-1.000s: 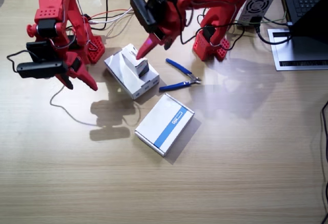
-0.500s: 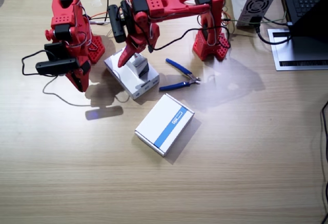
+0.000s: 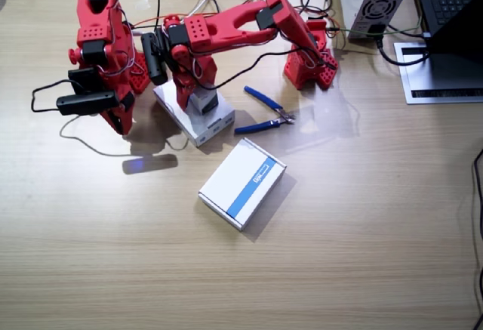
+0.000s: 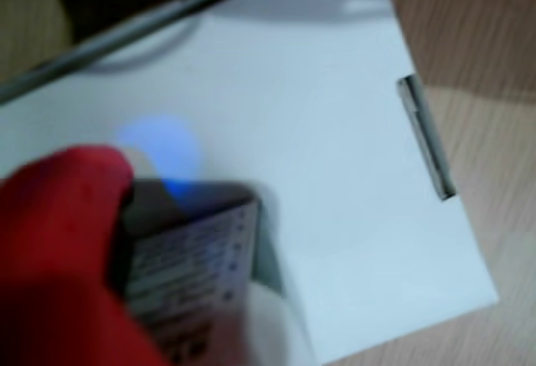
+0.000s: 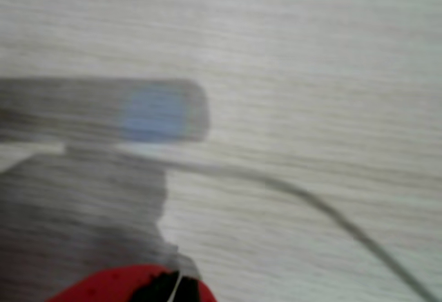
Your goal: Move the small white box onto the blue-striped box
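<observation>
At the far left of the fixed view the right arm [image 3: 98, 50] stands folded, its claw [image 3: 117, 118] pointing down at the bare wooden worktop [image 3: 339, 254]; whether it is open or closed cannot be told, and a wrist view shows only blurred wood and a thin cable [image 5: 331, 212] below it. Just right of that arm lies a plain white flat box [image 3: 192, 115], and on its top sits the small white box [image 3: 205, 102]. The left arm [image 3: 249, 20] reaches over from its base right of centre, and its claw [image 3: 190, 96] comes down against the small white box. In a wrist view a red finger [image 4: 59, 240] lies against the printed side of the small white box [image 4: 197, 274], but the grip cannot be judged. Right of the plain box lie blue-handled pliers [image 3: 266, 112]. Nearer, and apart from both, the blue-striped box [image 3: 243, 183] lies flat on the worktop.
</observation>
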